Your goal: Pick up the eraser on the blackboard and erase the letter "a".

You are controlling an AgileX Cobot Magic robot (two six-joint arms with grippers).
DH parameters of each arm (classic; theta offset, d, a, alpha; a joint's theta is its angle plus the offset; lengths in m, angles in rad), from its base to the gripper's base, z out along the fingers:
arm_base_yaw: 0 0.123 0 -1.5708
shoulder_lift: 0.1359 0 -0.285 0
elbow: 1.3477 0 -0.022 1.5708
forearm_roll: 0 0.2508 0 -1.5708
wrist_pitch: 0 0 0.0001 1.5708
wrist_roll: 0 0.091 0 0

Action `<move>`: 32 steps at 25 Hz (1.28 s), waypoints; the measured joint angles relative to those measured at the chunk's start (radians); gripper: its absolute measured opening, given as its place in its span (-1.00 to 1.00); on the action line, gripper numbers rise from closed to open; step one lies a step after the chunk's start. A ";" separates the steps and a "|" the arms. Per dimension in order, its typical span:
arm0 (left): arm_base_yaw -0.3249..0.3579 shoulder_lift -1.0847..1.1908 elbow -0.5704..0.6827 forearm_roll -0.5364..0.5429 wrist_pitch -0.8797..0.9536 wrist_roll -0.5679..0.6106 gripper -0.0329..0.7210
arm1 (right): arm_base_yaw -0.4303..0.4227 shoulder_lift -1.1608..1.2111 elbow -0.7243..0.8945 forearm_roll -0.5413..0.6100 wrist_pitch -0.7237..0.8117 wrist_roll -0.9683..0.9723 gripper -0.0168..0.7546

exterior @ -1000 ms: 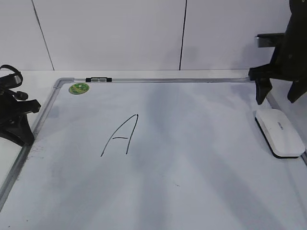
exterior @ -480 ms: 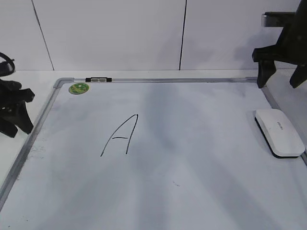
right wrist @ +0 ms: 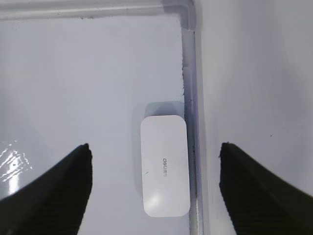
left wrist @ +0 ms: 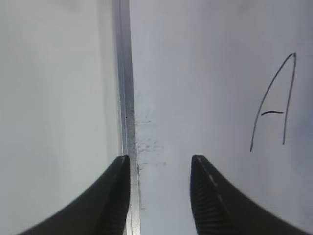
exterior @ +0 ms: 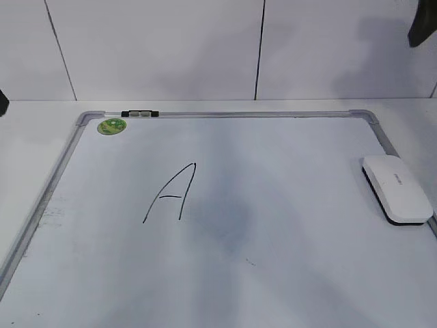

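Observation:
The white eraser (exterior: 397,189) lies flat on the blackboard (exterior: 287,164) against its right frame, and it also shows in the right wrist view (right wrist: 165,165). My right gripper (right wrist: 154,145) hangs open and empty well above the eraser, jaws wide on either side of it. My left gripper (left wrist: 160,164) is open and empty above the board's left frame (left wrist: 124,98). A tall capital "A" (exterior: 171,193) is drawn left of the middle and shows in the left wrist view (left wrist: 274,105). No lowercase "a" is in view. A faint grey smudge (exterior: 229,219) lies right of the "A".
A green round sticker (exterior: 112,126) sits at the board's far left corner. A small black clip (exterior: 139,113) is on the top frame. White wall panels stand behind the board. A dark part of the right arm (exterior: 423,27) shows at the top right.
Both arms have risen and drawn back almost out of the exterior view. The eraser and the capital "A" have not moved.

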 joint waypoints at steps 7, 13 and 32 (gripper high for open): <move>0.000 -0.203 -0.002 -0.045 0.020 0.000 -0.10 | 0.000 -0.220 0.000 0.000 0.013 0.000 0.50; -0.018 -0.306 -0.013 -0.056 0.045 0.000 -0.10 | 0.000 -0.416 0.088 0.000 0.017 0.000 0.49; -0.092 -0.627 -0.053 0.039 0.179 -0.002 -0.10 | 0.058 -0.935 0.486 0.028 0.032 0.080 0.48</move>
